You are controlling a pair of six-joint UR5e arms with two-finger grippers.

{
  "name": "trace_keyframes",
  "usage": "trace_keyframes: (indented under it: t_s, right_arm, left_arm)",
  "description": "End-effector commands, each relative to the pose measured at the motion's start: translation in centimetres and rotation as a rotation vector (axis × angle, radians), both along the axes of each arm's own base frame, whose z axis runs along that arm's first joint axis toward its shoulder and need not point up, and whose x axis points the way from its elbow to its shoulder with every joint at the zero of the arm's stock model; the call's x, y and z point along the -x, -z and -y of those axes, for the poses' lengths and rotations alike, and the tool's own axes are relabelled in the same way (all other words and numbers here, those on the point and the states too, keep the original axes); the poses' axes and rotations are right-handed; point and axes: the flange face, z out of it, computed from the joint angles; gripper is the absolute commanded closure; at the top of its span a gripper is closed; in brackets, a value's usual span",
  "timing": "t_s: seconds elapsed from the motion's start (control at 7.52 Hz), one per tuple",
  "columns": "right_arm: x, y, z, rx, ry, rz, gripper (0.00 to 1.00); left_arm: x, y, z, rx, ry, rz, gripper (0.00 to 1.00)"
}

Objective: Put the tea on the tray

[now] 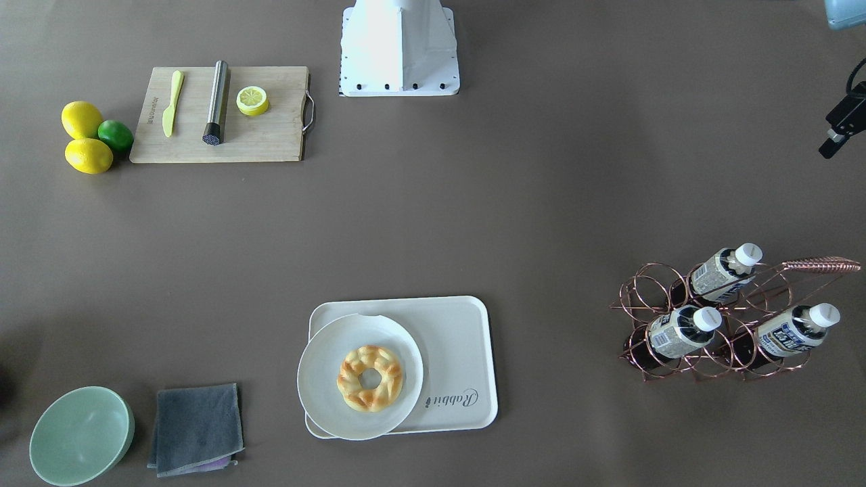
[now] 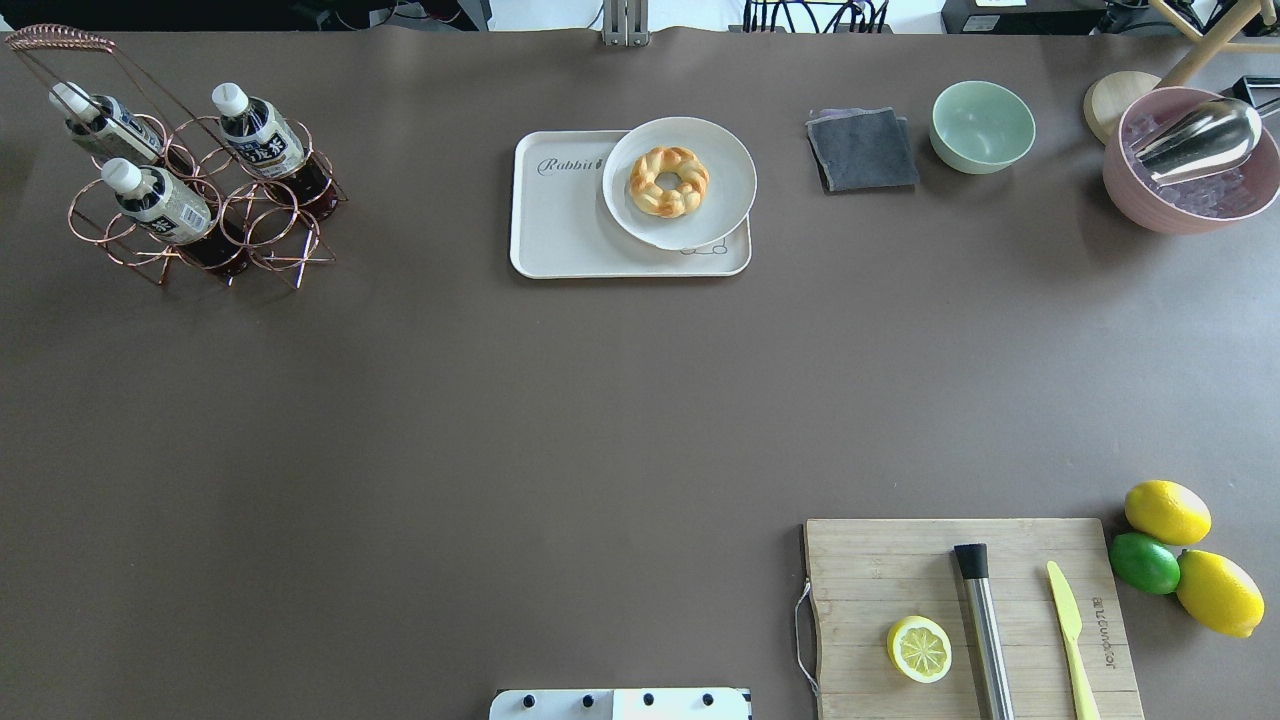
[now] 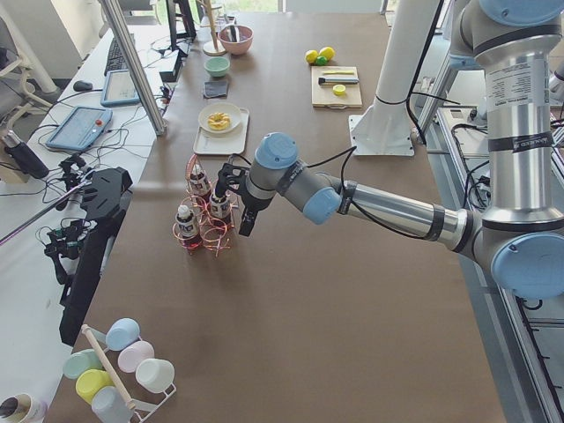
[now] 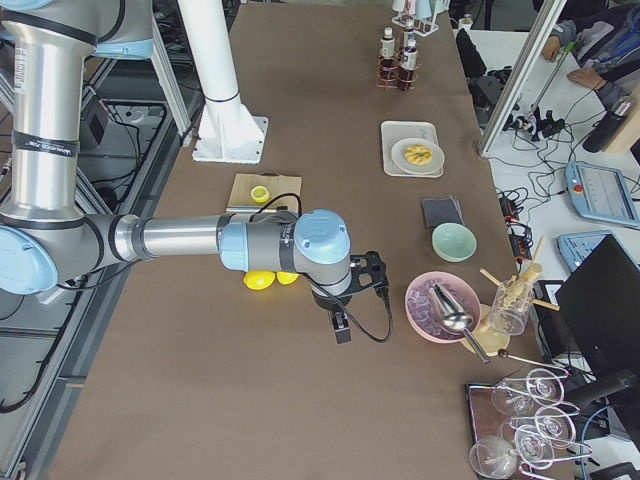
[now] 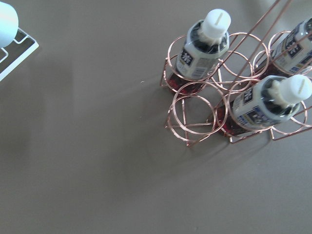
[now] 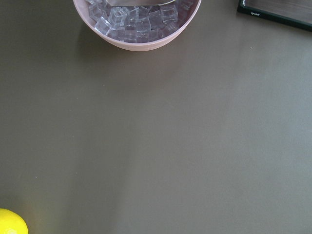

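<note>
Three alike tea bottles (image 2: 255, 125) (image 2: 100, 120) (image 2: 160, 200) with white caps stand upright in a copper wire rack (image 2: 250, 215) at the far left of the table. They also show in the left wrist view (image 5: 204, 44) above the rack (image 5: 190, 114). The off-white "Rabbit" tray (image 2: 560, 235) lies at the far middle and carries a round white plate (image 2: 720, 190) with a doughnut (image 2: 668, 181). My left gripper (image 3: 240, 207) hovers beside the rack; it is open. My right gripper (image 4: 340, 320) hovers near a pink ice bowl (image 4: 440, 308); it is open.
A wooden cutting board (image 2: 880, 560) with a lemon half, a steel rod and a yellow knife lies at the near right, with lemons and a lime (image 2: 1145, 562) beside it. A grey cloth (image 2: 862, 150), a green bowl (image 2: 982, 125) and the pink ice bowl (image 2: 1180, 200) sit at the far right.
</note>
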Motion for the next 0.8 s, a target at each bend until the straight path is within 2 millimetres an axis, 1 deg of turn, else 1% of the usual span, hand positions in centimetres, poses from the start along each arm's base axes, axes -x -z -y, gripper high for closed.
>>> trace_keyframes:
  t_s: [0.0, 0.13, 0.27, 0.4, 0.53, 0.66]
  right_arm:
    - [0.3, 0.4, 0.1, -0.007, 0.004, 0.035, 0.0]
    - [0.5, 0.2, -0.3, -0.003, 0.006, 0.065, 0.0]
    - [0.6, 0.0, -0.3, 0.004, 0.006, 0.069, 0.0]
    - [0.6, 0.0, -0.2, -0.001, 0.01, 0.067, 0.0]
    - [0.6, -0.2, -0.4, 0.008, 0.007, 0.063, 0.0]
    - [0.6, -0.2, -0.4, 0.012, 0.002, 0.064, 0.0]
  left_arm:
    - [-7.9, 5.0, 3.7, -0.023, 0.058, 0.021, 0.03]
    - [-11.1, 6.8, 5.2, -0.004, 0.088, 0.001, 0.03]
    - [-13.3, 8.0, 6.0, 0.019, 0.096, -0.025, 0.03]
    - [-14.7, 8.4, 7.2, 0.007, 0.112, -0.011, 0.03]
    - [-15.8, 8.2, 8.5, -0.002, 0.113, 0.007, 0.03]
    - [-16.1, 8.0, 9.1, -0.015, 0.098, 0.02, 0.03]
